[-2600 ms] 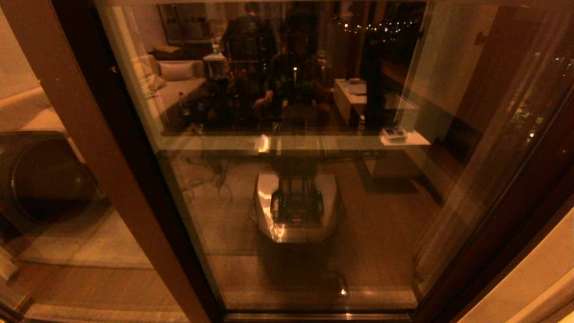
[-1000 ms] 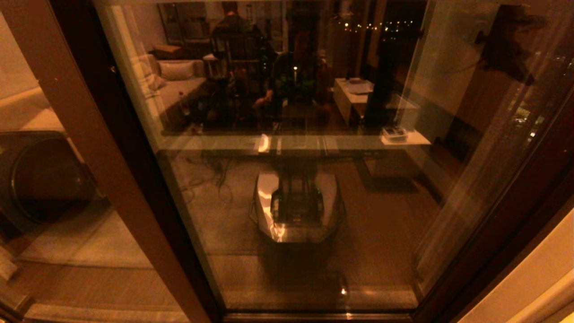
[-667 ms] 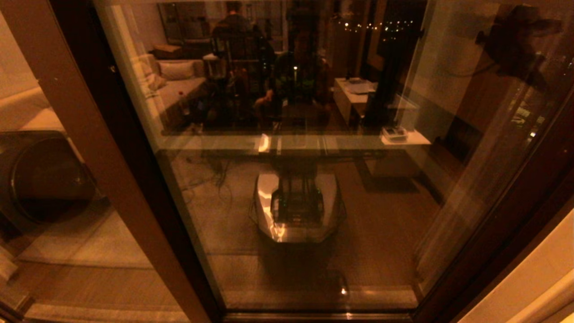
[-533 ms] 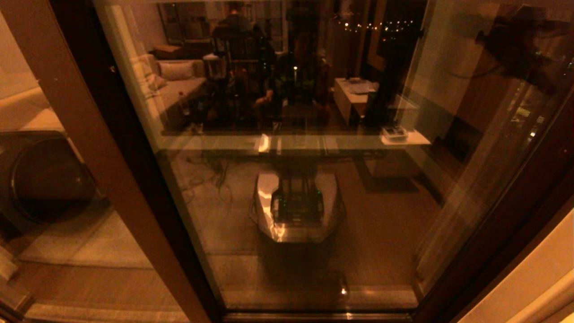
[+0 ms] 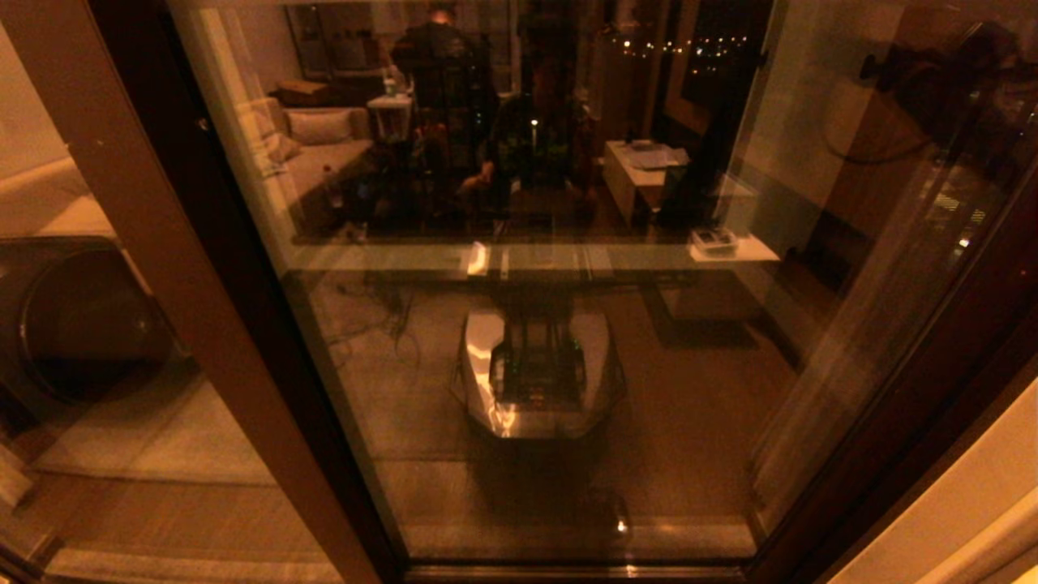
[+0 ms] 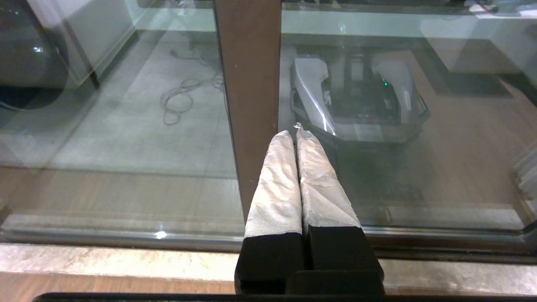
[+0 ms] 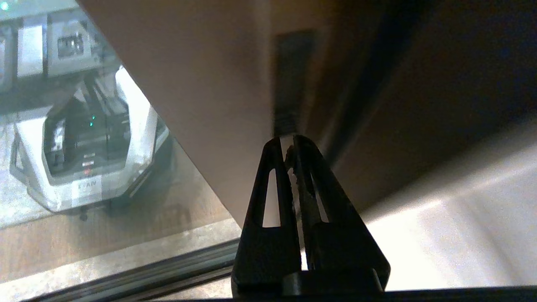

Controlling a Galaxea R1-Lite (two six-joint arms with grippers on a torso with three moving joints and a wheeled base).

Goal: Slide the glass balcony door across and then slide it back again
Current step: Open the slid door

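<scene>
Two grippers, both with fingers pressed together and holding nothing; the right gripper points at the glass balcony door's dark recessed handle; the left gripper hangs low before a brown upright.

text: no clearly legible word, number or brand in any view | base reflection: pale plate on its front with dark blurred letters, roughly 'ETAN' | door: no readable label on glass or frame | status: nothing else legible
</scene>
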